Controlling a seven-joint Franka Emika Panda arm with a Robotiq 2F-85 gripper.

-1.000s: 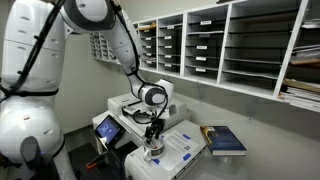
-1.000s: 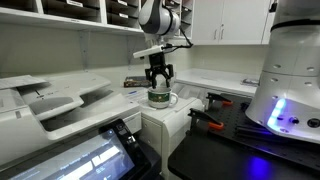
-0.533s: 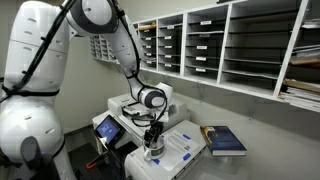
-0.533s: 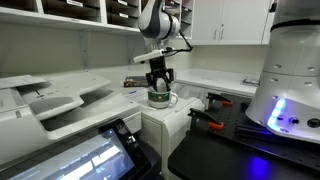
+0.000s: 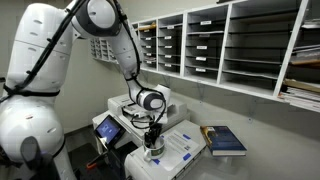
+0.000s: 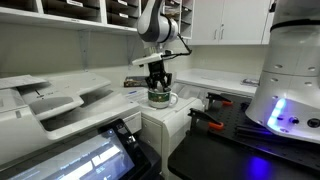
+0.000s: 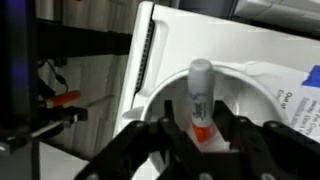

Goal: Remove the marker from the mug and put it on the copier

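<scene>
The mug (image 6: 160, 98) stands on a white stand beside the copier (image 6: 50, 100), and shows in both exterior views (image 5: 152, 153). In the wrist view the mug's (image 7: 255, 110) white rim rings the marker (image 7: 200, 90). The marker stands upright with a pale barrel and an orange-red cap lower down. My gripper (image 7: 200, 135) points straight down over the mug, with its fingers open on either side of the marker and small gaps showing. Its fingertips reach into the mug's mouth in both exterior views (image 5: 152, 140) (image 6: 159, 84). The copier's stepped top (image 5: 130, 106) lies behind the mug.
A dark blue book (image 5: 225, 140) lies on the counter next to the stand. Paper-sorting shelves (image 5: 230, 45) fill the wall. The copier's touchscreen (image 6: 90, 160) is blue-lit. A red-handled tool (image 6: 205, 120) lies on the dark surface beside the stand.
My gripper has sunk a little toward the mug. The mug and marker have not moved.
</scene>
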